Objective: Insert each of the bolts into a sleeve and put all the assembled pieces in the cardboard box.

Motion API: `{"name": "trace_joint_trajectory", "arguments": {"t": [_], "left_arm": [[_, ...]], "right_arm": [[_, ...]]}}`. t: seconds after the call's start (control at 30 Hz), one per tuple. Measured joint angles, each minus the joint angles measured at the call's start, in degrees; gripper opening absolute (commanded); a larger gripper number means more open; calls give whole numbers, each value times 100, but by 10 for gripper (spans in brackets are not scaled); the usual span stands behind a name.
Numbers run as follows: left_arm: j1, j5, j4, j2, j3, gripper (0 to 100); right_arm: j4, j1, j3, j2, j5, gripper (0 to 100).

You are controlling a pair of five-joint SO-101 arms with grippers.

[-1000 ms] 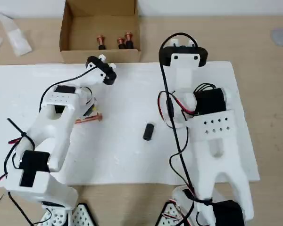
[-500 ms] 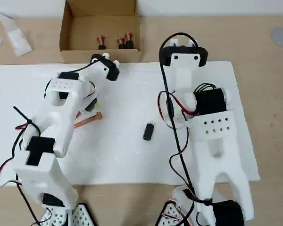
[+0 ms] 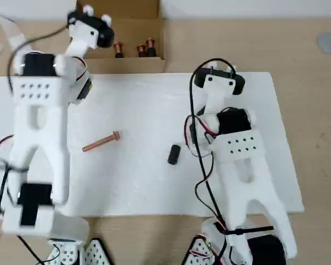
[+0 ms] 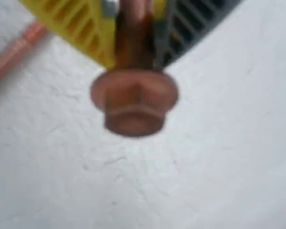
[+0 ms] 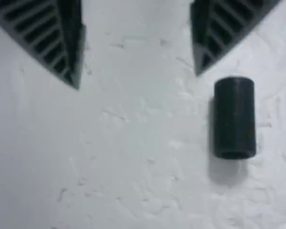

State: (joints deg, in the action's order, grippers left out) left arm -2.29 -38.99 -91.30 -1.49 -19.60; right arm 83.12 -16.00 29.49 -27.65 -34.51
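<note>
My left gripper (image 4: 133, 52) is shut on a copper bolt (image 4: 134, 102), whose head faces the camera between a yellow finger and a dark one. In the high view that gripper (image 3: 85, 88) hangs over the mat's far left corner, close to the cardboard box (image 3: 127, 65). Three assembled pieces (image 3: 140, 49) lie in the box. A loose copper bolt (image 3: 101, 141) (image 4: 16, 50) lies on the mat. My right gripper (image 5: 136, 43) is open just above the mat, and the black sleeve (image 5: 234, 118) (image 3: 174, 154) lies beside one fingertip, outside the jaws.
A white foam mat (image 3: 154, 187) covers the wooden table. Clear plastic wrapping (image 3: 5, 27) lies at the far left, and a grey round object (image 3: 330, 43) at the far right. Cables trail over the right arm (image 3: 237, 149).
The left arm has risen and swung from beside the loose bolt toward the box, carrying its bolt. The right arm has shifted a little nearer the sleeve. Loose bolt and sleeve have stayed put.
</note>
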Motion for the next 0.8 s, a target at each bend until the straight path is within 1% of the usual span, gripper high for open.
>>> {"name": "trace_joint_trajectory", "arguments": {"t": [0.1, 0.2, 0.27, 0.5, 0.67, 0.8], "left_arm": [[114, 290, -360, -800, -70, 11], [132, 607, -440, -1574, 0, 11], [132, 765, -448, -2066, 229, 11], [141, 835, -448, -3191, 1301, 11], [141, 835, -448, -3622, 1820, 11], [141, 844, -448, -3798, 1916, 11]], "right_arm": [[-70, -422, 193, 0, -229, 189], [-229, -870, 264, 0, -659, 189], [-431, -1020, 299, 0, -765, 189], [-1354, -1037, 1055, 0, -835, 189], [-1495, -1037, 1240, 0, -844, 189], [-1635, -1037, 1398, 62, -844, 189]]}}
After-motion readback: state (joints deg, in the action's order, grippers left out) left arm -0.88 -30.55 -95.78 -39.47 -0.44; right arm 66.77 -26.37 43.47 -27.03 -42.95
